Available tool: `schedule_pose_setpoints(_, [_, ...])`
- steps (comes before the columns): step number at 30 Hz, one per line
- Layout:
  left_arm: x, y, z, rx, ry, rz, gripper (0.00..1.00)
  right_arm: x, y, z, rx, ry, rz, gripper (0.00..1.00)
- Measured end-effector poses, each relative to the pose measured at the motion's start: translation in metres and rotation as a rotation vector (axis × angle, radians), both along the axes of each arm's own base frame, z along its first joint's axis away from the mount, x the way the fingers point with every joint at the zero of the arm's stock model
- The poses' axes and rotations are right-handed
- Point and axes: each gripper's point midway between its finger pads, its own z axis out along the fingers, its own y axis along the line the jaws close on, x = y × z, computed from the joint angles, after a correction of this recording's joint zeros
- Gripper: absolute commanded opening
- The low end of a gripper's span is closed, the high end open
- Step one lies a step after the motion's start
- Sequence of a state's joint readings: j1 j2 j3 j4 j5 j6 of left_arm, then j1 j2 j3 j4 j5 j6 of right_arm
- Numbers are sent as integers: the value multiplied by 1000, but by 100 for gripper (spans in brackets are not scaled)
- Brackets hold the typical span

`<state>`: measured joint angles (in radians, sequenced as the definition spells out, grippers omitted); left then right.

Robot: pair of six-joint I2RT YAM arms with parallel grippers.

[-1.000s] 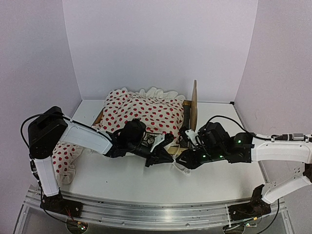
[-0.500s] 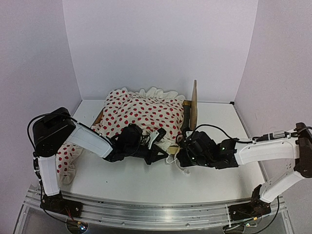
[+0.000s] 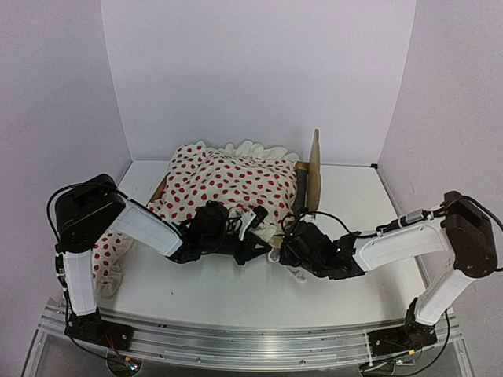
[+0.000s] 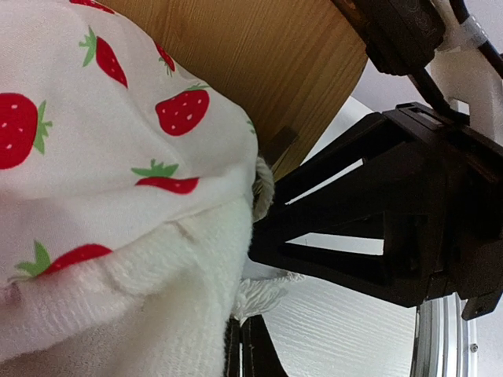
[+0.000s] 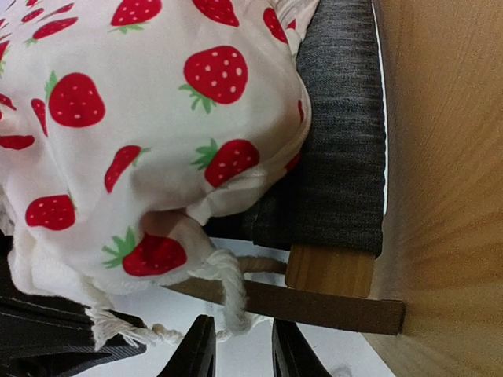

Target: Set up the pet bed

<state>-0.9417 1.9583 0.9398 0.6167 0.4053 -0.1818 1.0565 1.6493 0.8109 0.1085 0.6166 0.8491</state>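
The pet bed (image 3: 314,169) lies at the table's middle, its headboard upright at the right end. A cream strawberry-print cloth (image 3: 228,184) covers most of it. In the right wrist view the grey mattress pad (image 5: 342,157) and a wooden rail (image 5: 330,273) show under the cloth (image 5: 141,118). My right gripper (image 5: 242,349) is open at the bed's near corner (image 3: 289,250), and a white cord of the cloth hangs between its fingers. My left gripper (image 3: 253,236) is at the cloth's near edge. Its fingers (image 4: 263,353) are pressed together at the fringe.
The left end of the strawberry-print cloth (image 3: 106,251) lies at the table's left edge beside the left arm. The white walls stand close behind and to both sides. In the left wrist view the right gripper's black body (image 4: 393,228) sits right next to the left fingers.
My right gripper has moved down and in toward the bed's near corner. My left gripper drew back slightly toward the cloth's edge, then stayed still.
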Motion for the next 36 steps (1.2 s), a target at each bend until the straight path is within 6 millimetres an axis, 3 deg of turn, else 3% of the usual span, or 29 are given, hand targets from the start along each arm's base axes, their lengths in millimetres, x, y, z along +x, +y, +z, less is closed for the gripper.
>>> schedule_pose_setpoints(2, [1,-1,1,-6,-6,2,0,1,-1,-1,12,2,-23,23])
schedule_pose_setpoints(6, [2,-1,2,-17,-17,8,0,3,2,-1,32,1,-60,4])
schedule_pose_setpoints(8, [3,-1,2,-19,-20,8,0,4,1,-4,27,1,-72,0])
schedule_pose_setpoints(14, [4,-4,10,-44,-96,-11,0,3,1,-6,-11,-3,-30,0])
schedule_pose_setpoints(20, [5,-6,11,-53,-157,-33,0,-8,-6,9,23,13,109,0])
schedule_pose_setpoints(27, [-1,-12,-5,-34,-147,-77,0,-22,-1,16,104,80,307,0])
schedule_pose_setpoints(36, [-3,-33,-3,-44,-175,-144,0,-42,17,19,165,143,510,0])
